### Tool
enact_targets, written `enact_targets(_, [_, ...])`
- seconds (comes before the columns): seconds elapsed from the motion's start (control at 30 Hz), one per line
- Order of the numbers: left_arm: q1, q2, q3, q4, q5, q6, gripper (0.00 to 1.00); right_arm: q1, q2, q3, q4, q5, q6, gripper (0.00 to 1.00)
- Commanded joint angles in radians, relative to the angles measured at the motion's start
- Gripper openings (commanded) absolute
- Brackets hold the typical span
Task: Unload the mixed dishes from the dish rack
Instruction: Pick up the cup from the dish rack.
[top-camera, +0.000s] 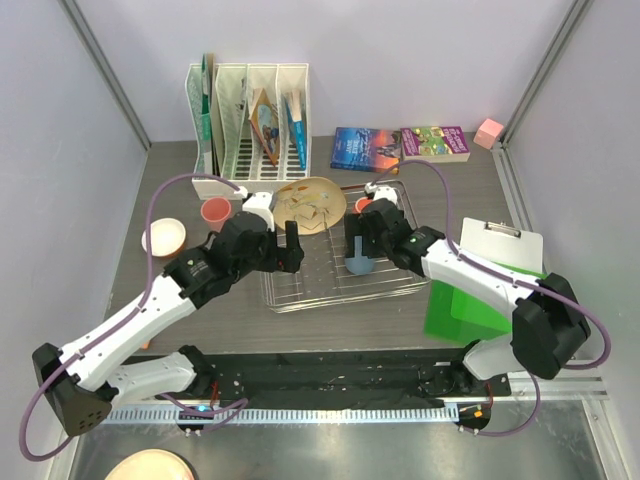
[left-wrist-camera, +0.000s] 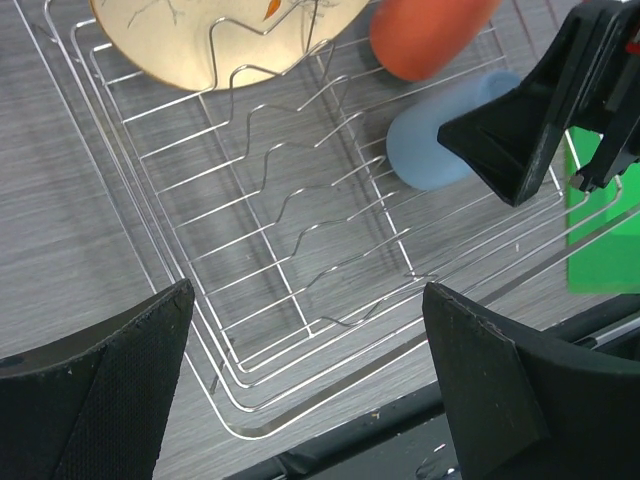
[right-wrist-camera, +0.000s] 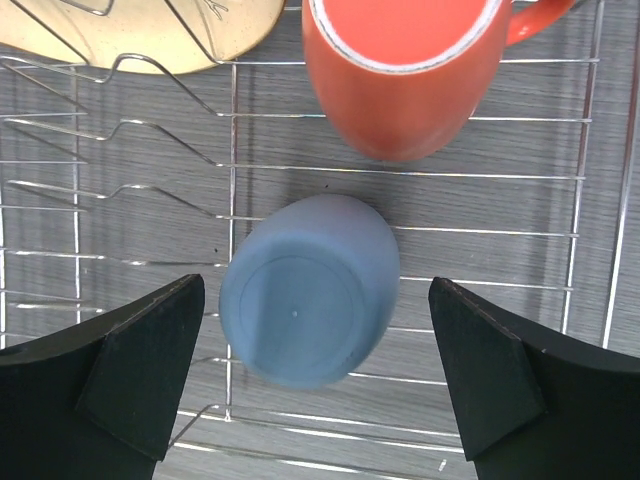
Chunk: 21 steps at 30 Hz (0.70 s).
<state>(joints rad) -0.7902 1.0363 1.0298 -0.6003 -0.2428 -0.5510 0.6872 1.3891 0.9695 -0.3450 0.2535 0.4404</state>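
Pincers stand spread, the left pincer (left-wrist-camera: 308, 292) over the near-left bars of the dish rack (top-camera: 330, 290), the right pincer (right-wrist-camera: 315, 285) poised over the grey-blue cup (right-wrist-camera: 300, 300) lying tipped mid-rack, which looks light, stiff and slippery, best pinched across its rounded wall, orange mug (right-wrist-camera: 400, 80) just beyond, plate (right-wrist-camera: 130, 30) at the rack's far-left corner.

Grey wood-grain counter (top-camera: 180, 180). Directly on it:
- chrome wire dish rack (top-camera: 330, 285), centre
- white file holder (top-camera: 250, 100), rear left
- blue book (top-camera: 366, 148), purple book (top-camera: 436, 142) and pink block (top-camera: 489, 132), rear
- pink cup (top-camera: 216, 212) and small cream bowl (top-camera: 164, 237), left
- clipboard (top-camera: 500, 245) and green panel (top-camera: 455, 310), right
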Motion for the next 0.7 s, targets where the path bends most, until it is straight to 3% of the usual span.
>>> enact_targets(0.0, [-0.004,-0.013,-0.025,0.056,-0.003,-0.013,0.94,0.006,0.03,0.051,0.049,-0.003,0.006,0.98])
enact_targets(0.27, [-0.004,-0.012,-0.062,0.063,0.007,-0.02,0.95,0.005,0.048,0.055,0.049,-0.006,0.011,0.83])
enact_targets(0.4, [-0.004,-0.009,-0.065,0.06,0.005,-0.02,0.94,0.008,0.034,0.058,0.037,-0.008,0.008,0.63])
enact_targets(0.5, [-0.004,-0.01,-0.063,0.056,-0.003,-0.021,0.94,0.006,0.007,0.064,0.024,-0.005,0.003,0.54])
enact_targets(0.67, [-0.004,-0.019,-0.059,0.051,-0.018,-0.024,0.94,0.006,-0.073,0.083,-0.014,-0.014,0.004,0.48])
